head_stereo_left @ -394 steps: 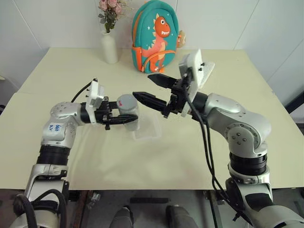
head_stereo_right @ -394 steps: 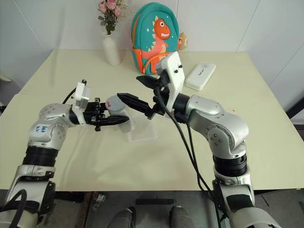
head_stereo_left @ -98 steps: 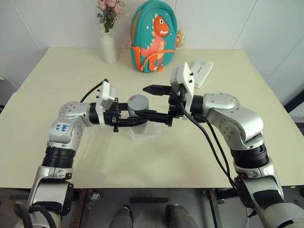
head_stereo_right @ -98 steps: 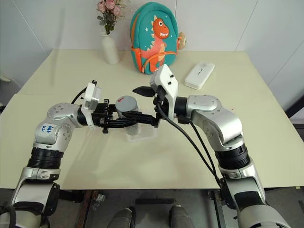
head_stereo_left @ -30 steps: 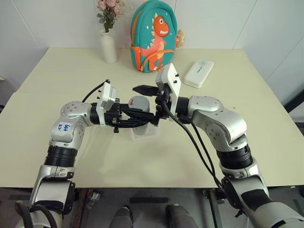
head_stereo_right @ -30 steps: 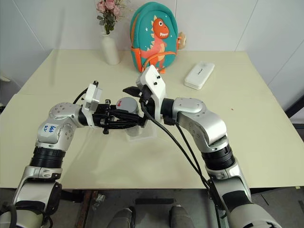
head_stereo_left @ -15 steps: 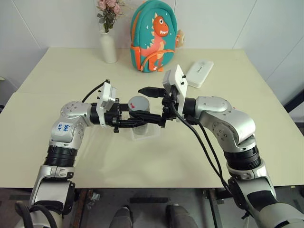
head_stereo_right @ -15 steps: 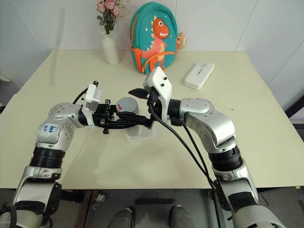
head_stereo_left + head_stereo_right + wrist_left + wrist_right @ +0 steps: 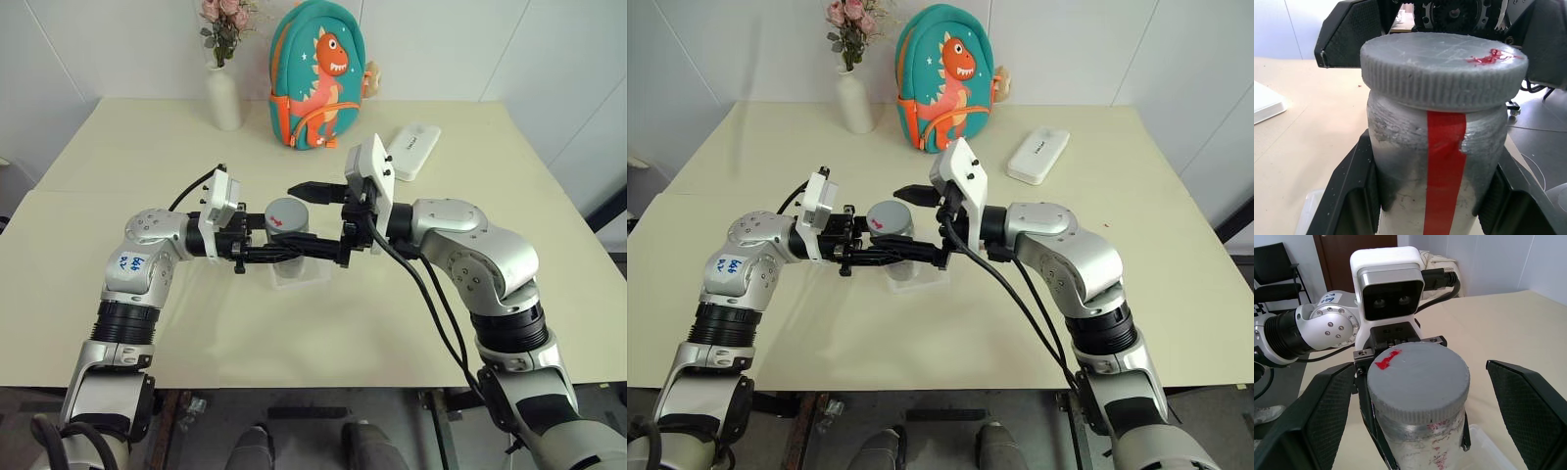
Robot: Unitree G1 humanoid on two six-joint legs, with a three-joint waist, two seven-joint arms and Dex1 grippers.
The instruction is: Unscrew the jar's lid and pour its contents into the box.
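The box [image 9: 302, 268] sits on the table [image 9: 294, 333], and the jar [image 9: 285, 238] is held upright just above it. The left gripper [image 9: 294, 253] is clamped on the jar's body below the lid [image 9: 285, 212], which is on the jar. The right gripper [image 9: 315, 221] faces it from the opposite side, jaws wide apart on either side of the lid, not touching it. Well behind the jar stand a backpack [image 9: 317, 73] and a vase [image 9: 223, 95].

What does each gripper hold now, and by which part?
The left gripper clamps the jar by its body, below the lid. The right gripper holds nothing, open around the lid.
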